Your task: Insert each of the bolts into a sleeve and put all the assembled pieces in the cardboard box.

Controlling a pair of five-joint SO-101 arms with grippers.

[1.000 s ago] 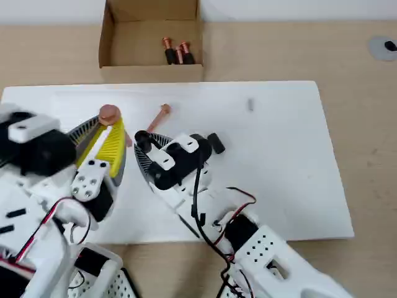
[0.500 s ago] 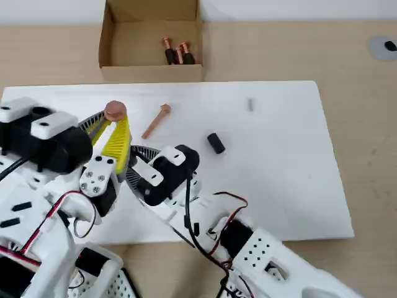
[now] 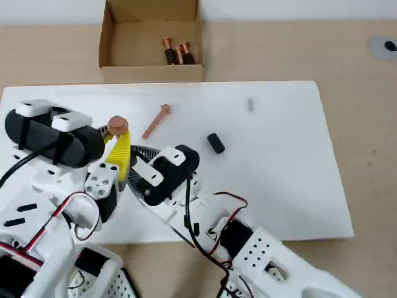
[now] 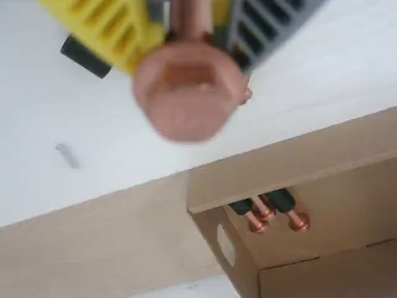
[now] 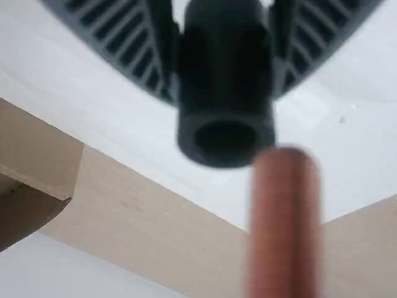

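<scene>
My left gripper (image 3: 117, 138), with one yellow finger, is shut on a copper bolt (image 3: 116, 125) whose round head (image 4: 189, 93) faces its wrist camera. Just beside it, my right gripper (image 3: 138, 166) is shut on a black sleeve (image 5: 224, 81). The bolt's shaft (image 5: 285, 217) ends right next to the sleeve's opening, off to one side, not inside it. A loose bolt (image 3: 156, 121) and a loose black sleeve (image 3: 215, 143) lie on the white board (image 3: 279, 174). The cardboard box (image 3: 115, 43) at the back holds assembled pieces (image 3: 177, 53).
The box's near wall (image 4: 291, 171) stands just past the board's far edge. A small grey pin (image 3: 250, 104) lies on the board at the back right. A grey disc (image 3: 383, 47) sits on the wooden table at the far right.
The right gripper has drawn back toward the front left with its sleeve. The left gripper has brought the bolt right and nearer, so the two now meet.
</scene>
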